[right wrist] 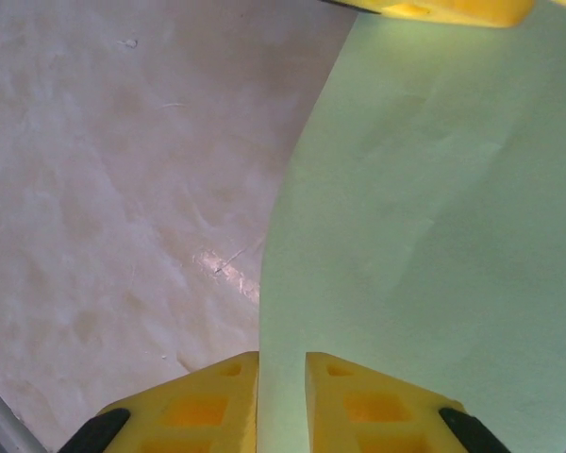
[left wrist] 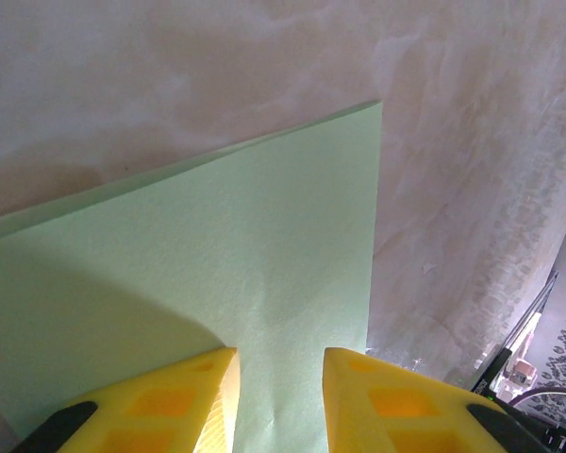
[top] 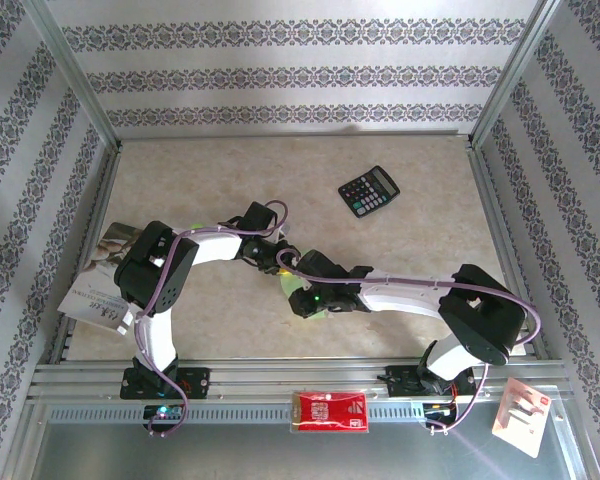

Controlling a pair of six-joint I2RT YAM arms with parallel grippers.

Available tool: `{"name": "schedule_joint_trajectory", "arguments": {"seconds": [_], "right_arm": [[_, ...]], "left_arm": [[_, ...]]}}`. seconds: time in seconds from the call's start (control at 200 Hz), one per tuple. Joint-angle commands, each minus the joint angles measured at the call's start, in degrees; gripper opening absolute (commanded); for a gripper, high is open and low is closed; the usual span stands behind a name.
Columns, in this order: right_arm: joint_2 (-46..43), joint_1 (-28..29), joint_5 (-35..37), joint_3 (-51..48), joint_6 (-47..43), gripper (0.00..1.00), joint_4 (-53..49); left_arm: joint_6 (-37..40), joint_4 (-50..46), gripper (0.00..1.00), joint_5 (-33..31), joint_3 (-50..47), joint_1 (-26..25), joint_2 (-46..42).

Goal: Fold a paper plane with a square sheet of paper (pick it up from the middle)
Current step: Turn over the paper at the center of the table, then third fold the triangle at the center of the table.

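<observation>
Paper sheet (left wrist: 217, 283), light green, plain, edge bowed

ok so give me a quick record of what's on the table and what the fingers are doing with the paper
paper: light green sheet, middle of the table, under both arms
left fingers: apart, paper showing in the gap
right fingers: narrow gap over the paper's edge, grip unclear
paper shape: edge looks bowed in the right wrist view
calculator: far right, away from the arms
red packet: near edge, middle
</observation>
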Motion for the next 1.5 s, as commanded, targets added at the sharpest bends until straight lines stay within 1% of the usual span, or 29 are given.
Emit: {"name": "schedule_joint_trajectory", "arguments": {"seconds": [0.0,0.11,0.28,0.39,0.659,0.764,0.974,1.309,1.494], "right_arm": [[-1.2,-0.8,-1.3,-0.8,-1.2,0.19,0.9],[-1.1,-1.4,-1.6,-0.6,-1.5,0.17,0.9],[-0.8,-3.2,-3.4,-0.4,-1.9,0.08,1.3],[-0.2,-4.9,-5.0,-0.4,-2.7,0.07,1.4],[1.3,-9.1,-9.6,-0.2,-3.8,0.07,2.3],[1.9,-10.2,-10.7,0.2,-4.5,0.09,2.1],[2.0,-11.2,-14.2,0.0,-5.4,0.13,2.9],[0.8,-13.4,-16.8,-1.9,-4.4,0.16,4.9],[0.1,-14.0,-17.5,-3.1,-3.8,0.16,5.9]], "left_arm": [[1.8,-3.1,0.29,-1.1,0.3,-0.4,1.8],[2.1,-3.3,0.29,-1.4,0.5,-0.4,2.2],[2.4,-3.6,0.29,-1.2,0.9,-0.4,2.9],[2.9,-4.1,0.29,-1.4,1.2,-0.5,3.4],[4.0,-5.3,0.29,-2.3,2.0,-0.4,4.1],[4.4,-5.8,0.29,-2.6,2.3,-0.5,4.1],[5.2,-6.6,0.29,-3.0,3.1,-0.4,4.4],[5.4,-6.8,0.28,-3.2,2.9,-0.4,4.4],[5.6,-6.9,0.28,-3.3,2.9,-0.4,4.4]]}}
